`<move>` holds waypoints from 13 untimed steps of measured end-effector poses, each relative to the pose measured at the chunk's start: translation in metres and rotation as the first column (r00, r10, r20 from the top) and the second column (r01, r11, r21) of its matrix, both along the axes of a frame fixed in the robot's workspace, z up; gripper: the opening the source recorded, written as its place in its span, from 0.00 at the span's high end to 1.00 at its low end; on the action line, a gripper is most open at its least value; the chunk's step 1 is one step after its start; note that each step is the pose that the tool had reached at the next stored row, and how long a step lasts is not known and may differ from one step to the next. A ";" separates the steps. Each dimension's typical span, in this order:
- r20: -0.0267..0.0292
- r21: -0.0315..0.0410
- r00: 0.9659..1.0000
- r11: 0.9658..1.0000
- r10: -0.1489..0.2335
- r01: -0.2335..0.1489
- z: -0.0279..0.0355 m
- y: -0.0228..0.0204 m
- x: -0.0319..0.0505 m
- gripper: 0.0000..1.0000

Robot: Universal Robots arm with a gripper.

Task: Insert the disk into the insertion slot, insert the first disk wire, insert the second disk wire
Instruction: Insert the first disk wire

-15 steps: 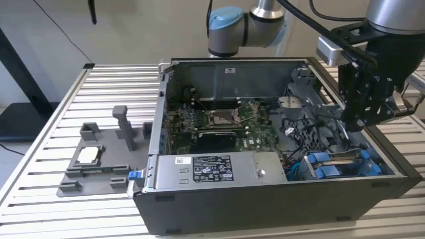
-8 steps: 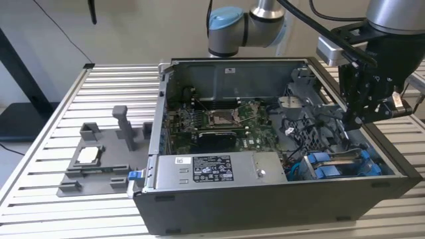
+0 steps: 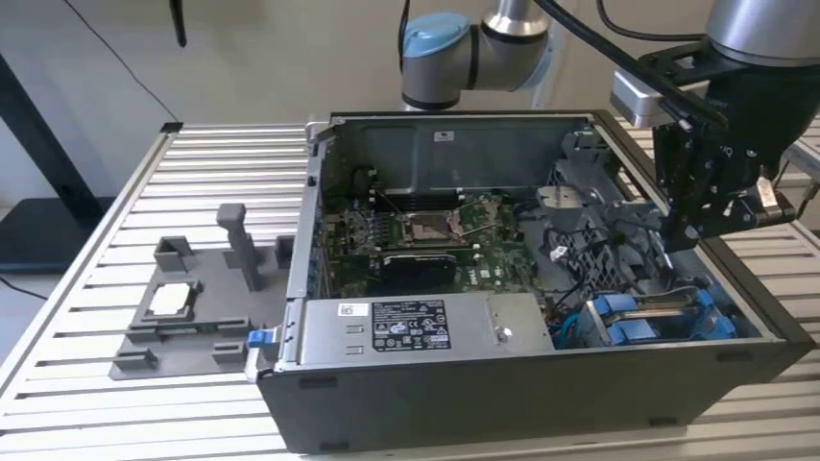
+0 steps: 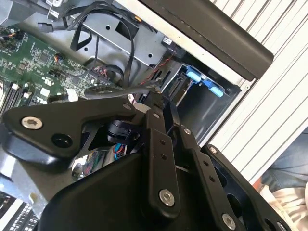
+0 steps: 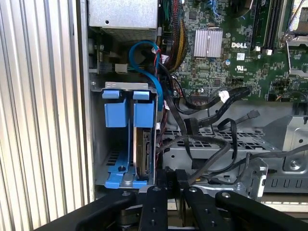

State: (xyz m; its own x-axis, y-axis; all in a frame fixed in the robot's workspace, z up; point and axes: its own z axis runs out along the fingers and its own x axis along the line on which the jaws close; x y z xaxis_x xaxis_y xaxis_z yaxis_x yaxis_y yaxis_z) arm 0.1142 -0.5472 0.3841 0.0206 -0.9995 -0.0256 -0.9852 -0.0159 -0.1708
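The flat silver-grey disk (image 5: 142,154) in its bright blue plastic frame sits inside the narrow grey insertion slot (image 5: 126,86). The slot is at the exterior view's right, in a corner of the big open dark grey computer box (image 3: 513,403). The box stands on the ribbed metal counter (image 3: 205,154). So the first part of the job looks done, and the step in hand seems to be the first wire. The black robot gripper (image 3: 679,237) hangs inside the box, just beside the end of the disk. In the second wrist view its jaws look pinched together on the end of a thick black wire (image 4: 120,90), though the plug itself is hard to see. To do this step well, I think the plug has to line up flat with the socket on the end of the disk. Then it should go straight in, slowly, not at a slant. More black wires and a light blue wire (image 5: 144,53) lie close by, so the arm should make only small moves and not hook them. The green board (image 3: 423,250) is well apart from the gripper, and that is good. A soft, even push is best, since a crooked plug could bend or jam.
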 end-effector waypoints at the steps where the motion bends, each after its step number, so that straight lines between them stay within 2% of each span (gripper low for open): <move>1: 0.000 0.000 1.000 1.000 0.000 0.000 0.0000 0.0000 0.0000 0.81; 3: -0.002 0.000 1.000 1.000 0.000 0.000 -0.0001 0.0000 0.0002 0.81; 6: -0.018 0.000 1.000 1.000 0.000 0.000 -0.0009 0.0000 0.0013 0.81; 9: -0.031 0.000 1.000 1.000 0.000 0.000 -0.0026 -0.0008 0.0035 0.81; 12: -0.049 0.000 0.999 1.000 0.000 0.000 -0.0045 -0.0028 0.0071 0.81; 13: -0.054 0.000 0.999 1.000 0.000 0.000 -0.0053 -0.0033 0.0085 0.81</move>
State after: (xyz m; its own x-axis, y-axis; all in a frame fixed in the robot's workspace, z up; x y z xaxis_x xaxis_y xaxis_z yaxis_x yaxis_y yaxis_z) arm 0.1228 -0.5505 0.3788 0.0192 -0.9995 -0.0266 -0.9929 -0.0159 -0.1178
